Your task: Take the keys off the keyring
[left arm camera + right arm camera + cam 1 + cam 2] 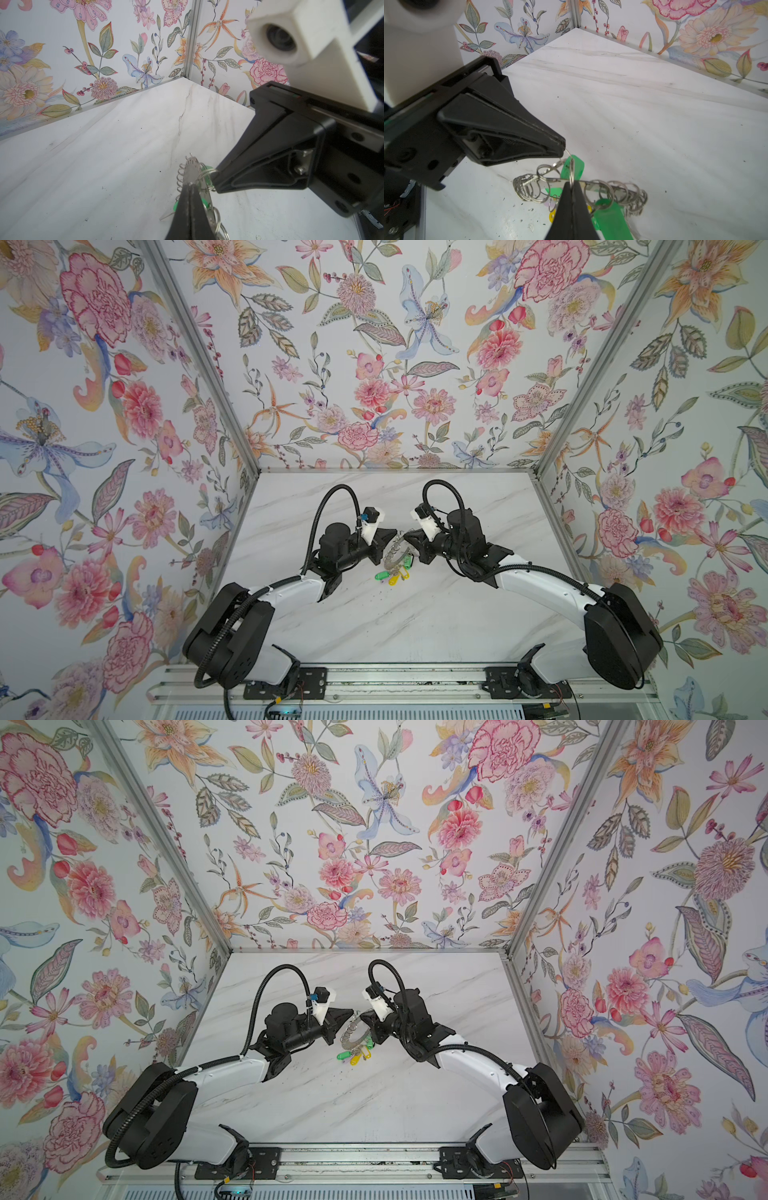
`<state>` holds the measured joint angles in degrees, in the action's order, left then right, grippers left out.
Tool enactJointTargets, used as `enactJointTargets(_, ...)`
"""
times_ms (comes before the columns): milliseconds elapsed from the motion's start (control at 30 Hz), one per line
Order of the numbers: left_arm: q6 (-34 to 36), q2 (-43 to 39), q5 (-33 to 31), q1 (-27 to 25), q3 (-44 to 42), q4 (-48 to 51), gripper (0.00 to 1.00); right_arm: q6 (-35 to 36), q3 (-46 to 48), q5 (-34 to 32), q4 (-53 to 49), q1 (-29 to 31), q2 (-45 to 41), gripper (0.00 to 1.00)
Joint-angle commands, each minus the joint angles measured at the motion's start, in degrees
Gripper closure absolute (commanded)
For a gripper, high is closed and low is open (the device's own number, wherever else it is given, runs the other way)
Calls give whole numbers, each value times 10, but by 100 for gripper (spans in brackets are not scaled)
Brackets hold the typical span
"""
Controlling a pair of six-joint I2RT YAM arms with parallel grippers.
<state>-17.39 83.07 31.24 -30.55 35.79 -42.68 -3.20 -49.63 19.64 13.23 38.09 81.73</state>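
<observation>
Keys (392, 577) with green and yellow tags dangle toward the table (374, 622) under the keyring (395, 556). Both arms hold it up on edge, probably so one loop can be worked free. The right gripper (571, 185) is clamped shut on it, and the right wrist view shows the left gripper (563, 148) pinching a wire loop (572, 168).

White arm links (291, 593), black joints (232, 630), ribbed black cables (341, 486)
</observation>
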Motion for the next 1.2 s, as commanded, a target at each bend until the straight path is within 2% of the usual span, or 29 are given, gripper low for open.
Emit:
enactJointTargets(0,-18,19,15,3,2,-13,100,-51,5,39,152,-14,-26,100)
enactJointTargets(133,-10,25,20,-15,14,1,100,-75,8,53,198,-27,-22,100)
enactJointTargets(333,14,44,28,-41,44,43,100,-91,27,34,266,-33,-24,100)
enactJointTargets(467,8,46,28,-41,42,36,100,-93,46,8,302,-36,-41,100)
enactJointTargets(667,19,14,-32,-34,27,53,100,-84,63,-5,296,-46,-77,100)
enactJointTargets(1167,2,28,-11,-26,24,43,100,-102,110,-45,380,-50,-124,100)
